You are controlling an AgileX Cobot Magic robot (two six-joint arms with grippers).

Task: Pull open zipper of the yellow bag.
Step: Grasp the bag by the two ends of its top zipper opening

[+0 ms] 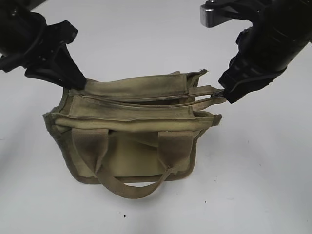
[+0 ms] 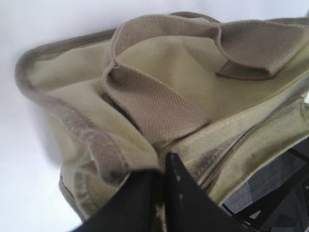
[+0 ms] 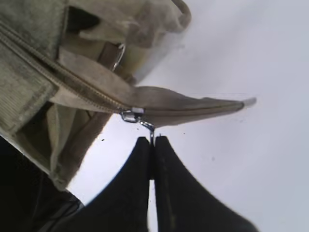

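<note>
- well, the white table point(image 1: 273, 185) shows in every view, biggest thing in the exterior one, bare and pale around all else.
- the yellow bag point(image 1: 131, 126) sits in the middle of the exterior frame, slumped on the table with its top facing up; one webbing handle point(image 1: 131, 187) droops toward the bottom edge of the frame.
- in my left wrist view the yellow bag point(image 2: 72, 77) fills most of the frame, darker edging curving down the left, a wide handle point(image 2: 154, 104) folded across the centre.
- my left claw point(image 1: 75, 83) comes in from the upper left of the exterior frame and meets the bag's left end; in the left wrist view its fingers point(image 2: 188, 203) rise from the bottom centre, pressed almost together with bag fabric bunched at the tips, so i am pinching the bag's edge.
- my right claw point(image 1: 225, 93) reaches in from the upper right of the exterior frame to the bag's right end.
- the zipper point(image 1: 161, 100) runs left to right along the bag's top, gaping along most of its length toward the right end; in the right wrist view the zipper point(image 3: 72, 79) slants from the upper left down to the centre.
- the small silver pull point(image 3: 145, 124) hangs at the centre of the right wrist frame, just above my right claw point(image 3: 152, 141), whose fingers point(image 3: 169, 183) are pressed together and pinching the pull's lower end.
</note>
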